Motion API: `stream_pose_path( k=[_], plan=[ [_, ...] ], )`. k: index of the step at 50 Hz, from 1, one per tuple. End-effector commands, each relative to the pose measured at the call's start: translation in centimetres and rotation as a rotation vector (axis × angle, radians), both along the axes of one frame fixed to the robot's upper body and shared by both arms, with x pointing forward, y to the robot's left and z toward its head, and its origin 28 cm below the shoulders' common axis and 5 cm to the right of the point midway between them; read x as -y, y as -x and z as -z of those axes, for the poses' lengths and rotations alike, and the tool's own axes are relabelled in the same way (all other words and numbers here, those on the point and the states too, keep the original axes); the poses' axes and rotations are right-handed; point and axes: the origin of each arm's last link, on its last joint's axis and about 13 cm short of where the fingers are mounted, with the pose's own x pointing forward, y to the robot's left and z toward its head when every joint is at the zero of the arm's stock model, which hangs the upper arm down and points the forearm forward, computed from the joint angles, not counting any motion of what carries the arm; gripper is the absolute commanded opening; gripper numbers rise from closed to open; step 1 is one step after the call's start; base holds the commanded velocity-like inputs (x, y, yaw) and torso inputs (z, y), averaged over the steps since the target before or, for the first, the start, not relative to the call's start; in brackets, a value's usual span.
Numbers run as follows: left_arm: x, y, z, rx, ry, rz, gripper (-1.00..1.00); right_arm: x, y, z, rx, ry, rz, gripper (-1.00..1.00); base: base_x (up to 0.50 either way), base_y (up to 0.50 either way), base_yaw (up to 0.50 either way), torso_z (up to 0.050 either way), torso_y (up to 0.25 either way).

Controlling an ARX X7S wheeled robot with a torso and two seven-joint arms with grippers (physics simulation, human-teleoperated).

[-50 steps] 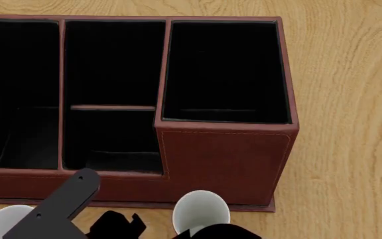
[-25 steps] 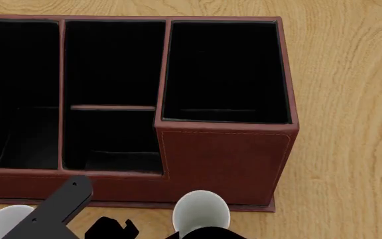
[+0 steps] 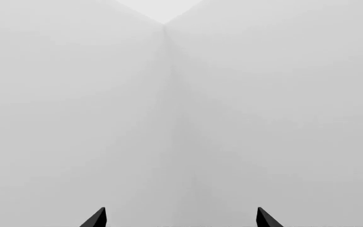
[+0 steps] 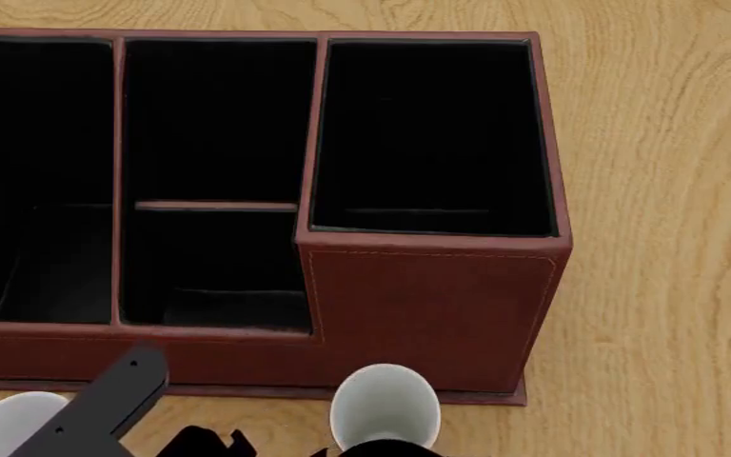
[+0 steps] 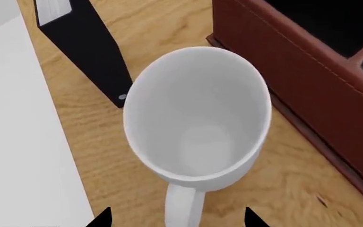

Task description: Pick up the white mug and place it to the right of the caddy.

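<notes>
The white mug [image 5: 197,118] stands upright on the wooden table just in front of the caddy [image 5: 307,80]. Its loop handle [image 5: 183,205] points back between the two black fingertips of my right gripper [image 5: 176,218]. That gripper is open and touches nothing. From the head camera the white mug [image 4: 385,405] is at the bottom left, by the low left part of the reddish-brown caddy [image 4: 429,305], with my right gripper [image 4: 385,447] just beside it at the frame's bottom edge. My left gripper [image 3: 180,218] is open and faces only blank grey walls.
A black book-like slab with a white edge [image 5: 83,52] stands close beside the mug. The table's edge [image 5: 55,118] runs near the mug. A dark grey link of my right arm [image 4: 118,395] crosses the bottom left, partly over the white mug [image 4: 10,419]. Bare wood [image 4: 670,286] lies right of the caddy.
The right arm link has drawn back toward the frame's bottom edge, and the black parts there have sunk lower. The mug and the caddy have not moved.
</notes>
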Motion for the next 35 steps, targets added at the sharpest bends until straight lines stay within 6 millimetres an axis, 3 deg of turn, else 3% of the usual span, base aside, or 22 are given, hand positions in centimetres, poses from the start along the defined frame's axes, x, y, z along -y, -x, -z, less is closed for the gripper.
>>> stream_pose_path(
  k=[1,35],
  plan=[
    [-0.1,-0.2,0.2,-0.005,0.002,0.001,1.00,-0.2,-0.2,0.5,-0.012,0.008,0.001,1.00,0.00,0.00,0.00,0.000,0.000],
    [-0.3,-0.4,0.7,-0.015,0.004,0.001,1.00,-0.9,-0.5,2.1,-0.049,0.041,-0.002,1.00,0.00,0.00,0.00,0.000,0.000]
  ],
)
